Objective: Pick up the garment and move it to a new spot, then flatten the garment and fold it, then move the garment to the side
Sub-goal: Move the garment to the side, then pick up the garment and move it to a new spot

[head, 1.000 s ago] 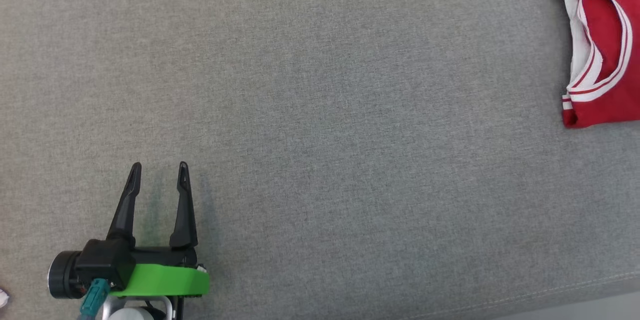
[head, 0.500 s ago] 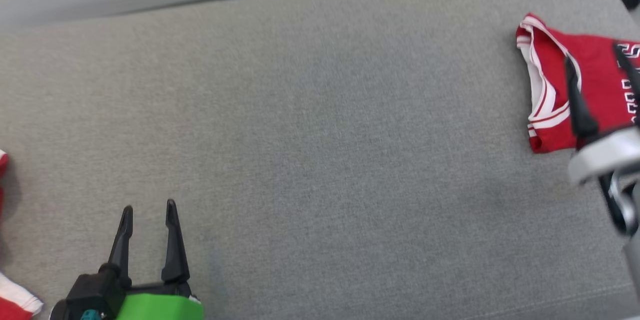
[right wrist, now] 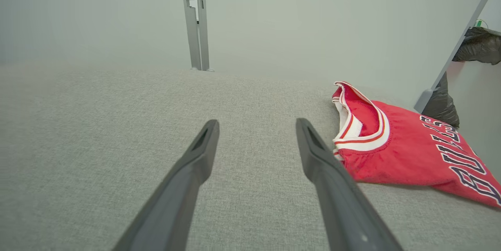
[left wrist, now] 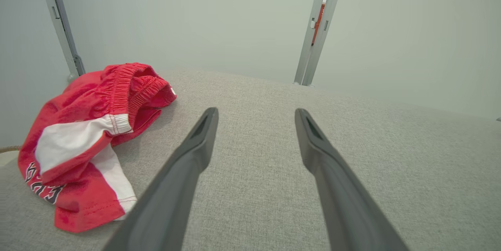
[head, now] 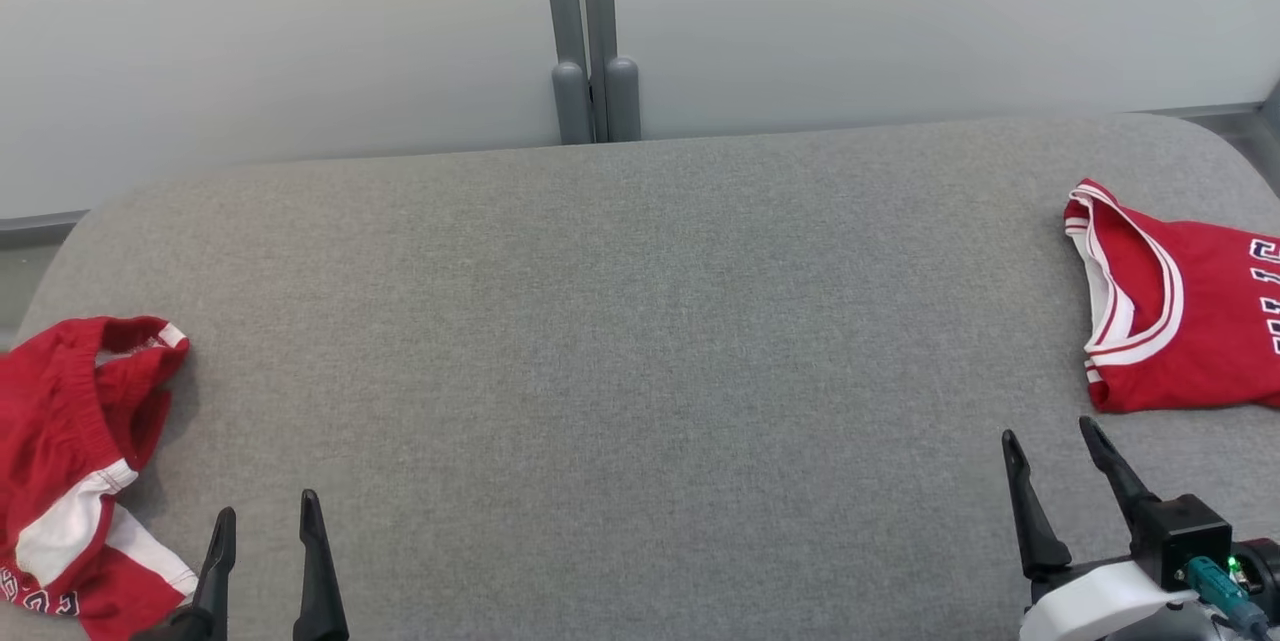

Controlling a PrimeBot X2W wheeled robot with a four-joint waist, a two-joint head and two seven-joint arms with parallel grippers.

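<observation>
Red jersey lies folded aside at three o'clock, apparently done, so left pincer and right pincer hover released, crumpled shorts at nine likely next.

Grey fabric surface, pale wall panels, grey upright posts, black bag.

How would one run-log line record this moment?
left gripper: open, empty | right gripper: open, empty | red jersey: right, untouched | red shorts: crumpled left, untouched
</observation>
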